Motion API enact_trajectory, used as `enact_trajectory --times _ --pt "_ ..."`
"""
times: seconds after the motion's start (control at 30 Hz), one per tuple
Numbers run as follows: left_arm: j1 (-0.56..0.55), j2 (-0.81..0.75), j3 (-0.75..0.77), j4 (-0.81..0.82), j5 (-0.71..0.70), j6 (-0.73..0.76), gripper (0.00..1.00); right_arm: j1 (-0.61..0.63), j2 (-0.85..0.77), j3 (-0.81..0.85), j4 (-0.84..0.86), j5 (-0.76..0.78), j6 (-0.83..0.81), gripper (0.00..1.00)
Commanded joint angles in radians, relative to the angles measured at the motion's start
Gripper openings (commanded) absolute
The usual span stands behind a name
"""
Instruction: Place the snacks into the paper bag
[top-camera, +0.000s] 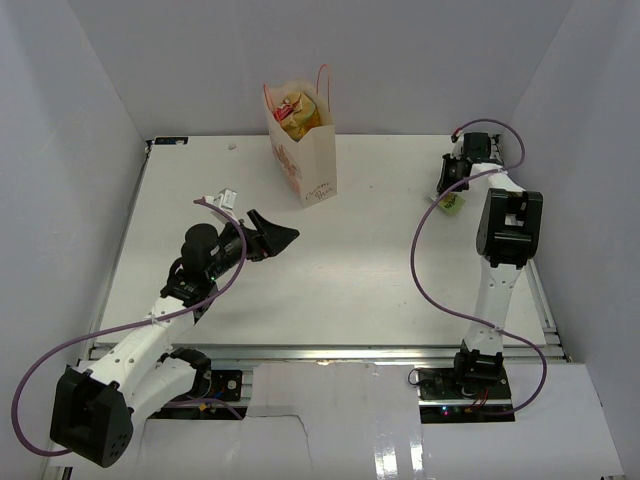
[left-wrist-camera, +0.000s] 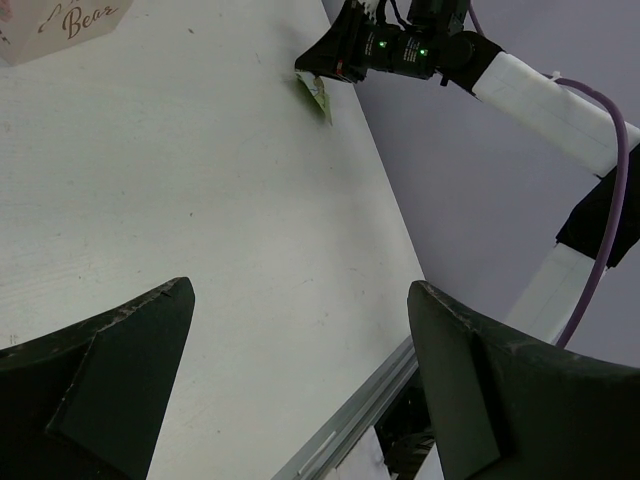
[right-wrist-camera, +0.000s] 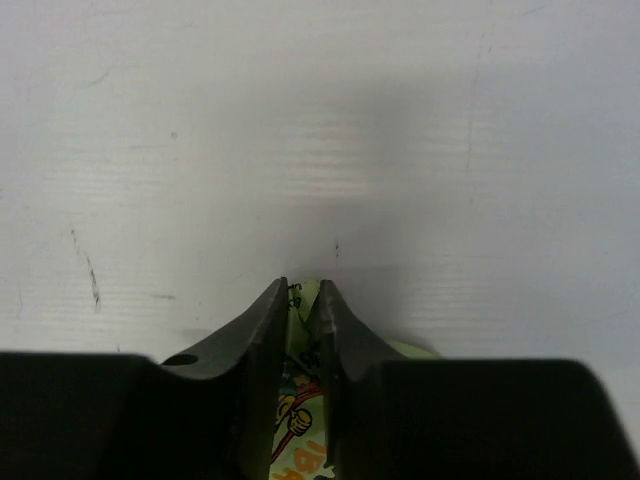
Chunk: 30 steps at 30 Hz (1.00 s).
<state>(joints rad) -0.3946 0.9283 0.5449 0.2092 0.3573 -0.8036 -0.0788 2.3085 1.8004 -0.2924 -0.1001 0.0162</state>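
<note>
Pinching 1 light green packet (right-wrist-camera: 298, 412) at the table's (top-camera: 350, 285) far right.
We see the right gripper (right-wrist-camera: 305, 292) closing on it, the left gripper (top-camera: 278, 236) gaping wide mid-table, and the paper bag (top-camera: 308, 168) upright at the back, apparently with snacks (top-camera: 297, 110) inside.

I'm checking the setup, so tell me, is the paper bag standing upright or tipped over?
Upright. The paper bag stands on its base, handles up, mouth open at the top, with snacks showing inside.

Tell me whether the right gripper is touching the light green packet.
Touching. The right wrist view shows the right gripper closing on the light green packet, the wrapper between its fingers with a small gap still showing.
</note>
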Motion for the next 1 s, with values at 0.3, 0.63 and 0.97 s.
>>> enact_trajectory --times 0.3,0.63,0.97 --pt "-0.033 0.061 -0.011 0.12 0.088 -0.072 0.98 -0.073 -0.164 -0.078 -0.059 -0.413 0.03 0.08" --pt "-0.164 0.439 0.111 0.376 0.14 -0.177 0.98 0.052 -0.519 -0.472 0.041 -0.613 -0.004 0.08" --pt "-0.208 0.771 0.251 0.674 0.238 -0.442 0.97 0.329 -0.698 -0.659 0.117 -0.472 -0.012 0.08"
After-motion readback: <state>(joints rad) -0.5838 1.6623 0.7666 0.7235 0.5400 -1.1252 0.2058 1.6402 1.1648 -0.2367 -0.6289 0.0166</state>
